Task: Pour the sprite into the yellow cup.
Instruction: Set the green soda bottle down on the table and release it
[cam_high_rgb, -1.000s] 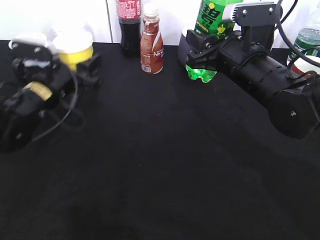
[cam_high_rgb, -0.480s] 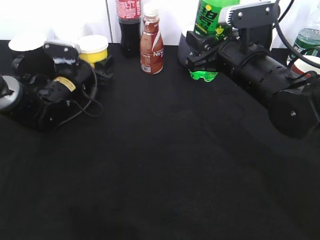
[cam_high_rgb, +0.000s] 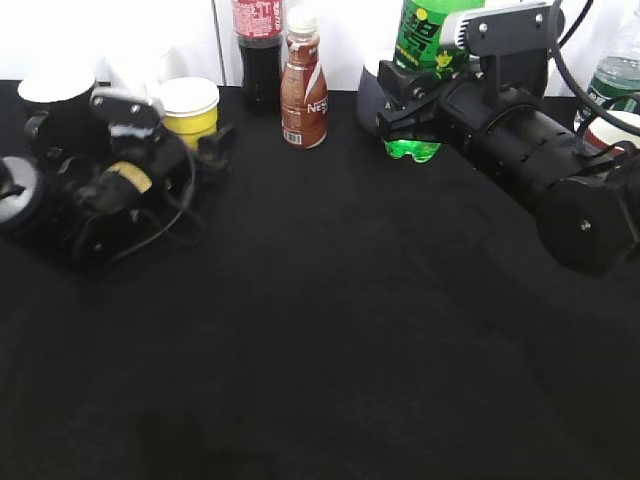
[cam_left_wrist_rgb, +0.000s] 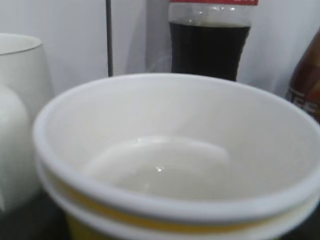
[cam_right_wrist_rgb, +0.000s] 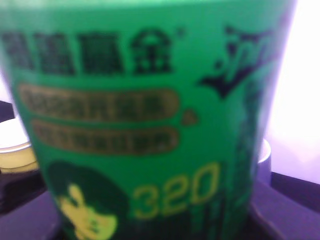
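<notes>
Sprite bottle (cam_high_rgb: 428, 35) upright held up above the black tabletop (cam_high_rgb: 330, 330), right of the brown Nestlé bottle (cam_high_rgb: 303, 85), its green base (cam_high_rgb: 412, 149) showing below the right gripper (cam_high_rgb: 412, 105). Right fingers set on either side of the lower body, gripping it, already lifted. Label filling the right wrist view (cam_right_wrist_rgb: 145, 120), so gripper pressed close against the bottle. Yellow cup (cam_high_rgb: 190, 108) left of the Nestlé bottle, upright, white inside holding clear drink in the left wrist view (cam_left_wrist_rgb: 170, 165). Left gripper (cam_high_rgb: 205, 150) right up against the cup, likely having just set it down after pouring; fingers out of sight in the wrist view and too dark outside, so open or closed cannot be told. Cola bottle (cam_high_rgb: 258, 50) behind the Nestlé bottle, white cup (cam_high_rgb: 55, 90) farther left of the yellow one. Cap off or on not visible; pour already done
</notes>
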